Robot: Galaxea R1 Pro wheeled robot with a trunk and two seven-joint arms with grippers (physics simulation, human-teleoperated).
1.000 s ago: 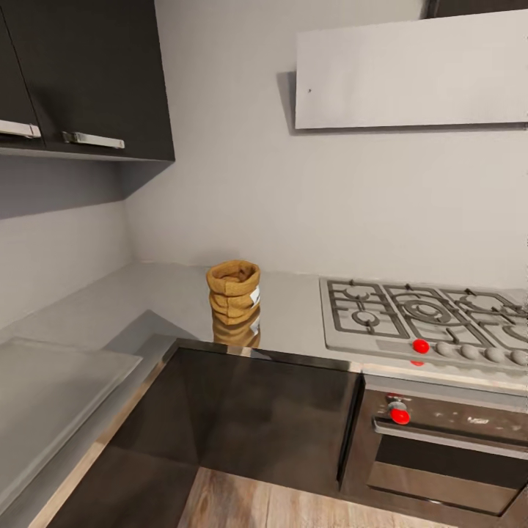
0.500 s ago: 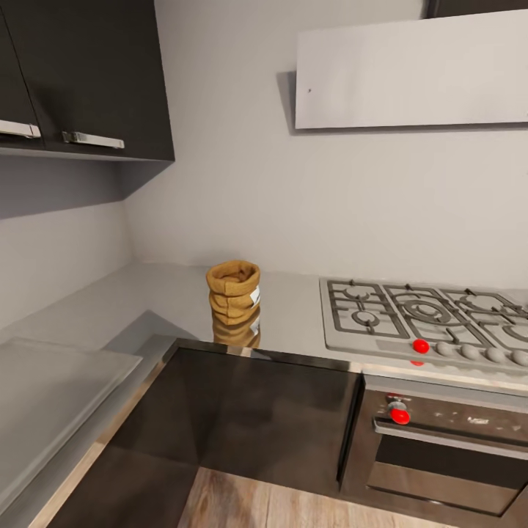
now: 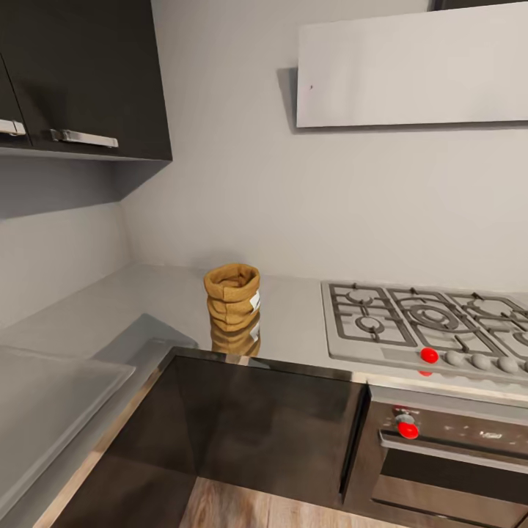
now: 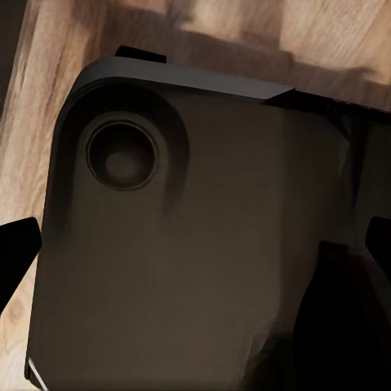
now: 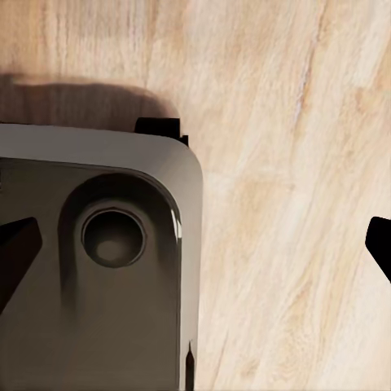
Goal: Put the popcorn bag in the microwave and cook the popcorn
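The popcorn bag (image 3: 232, 297), a tan crumpled sack with a rolled rim, stands upright on the grey countertop (image 3: 147, 308) near the corner, left of the gas hob. Its inside is too dark to show any popcorn. The microwave is out of view. In the left wrist view my left gripper (image 4: 195, 252) is open, its dark fingertips (image 4: 16, 252) far apart, above the robot's dark base (image 4: 204, 244). My right gripper (image 5: 195, 244) is open too, fingertips (image 5: 15, 248) spread, hanging over the base's corner (image 5: 106, 269) and the wood floor (image 5: 285, 204).
The grated gas hob (image 3: 425, 323) with a red knob lies right of the bag, with the built-in oven (image 3: 447, 455) below it. A white hood (image 3: 411, 70) hangs above, and dark upper cabinets (image 3: 81, 73) are at the left. A dark lower cabinet (image 3: 271, 425) fronts the counter.
The whole head view has shifted slightly, so the camera moved. The bag and hob have not moved on the counter.
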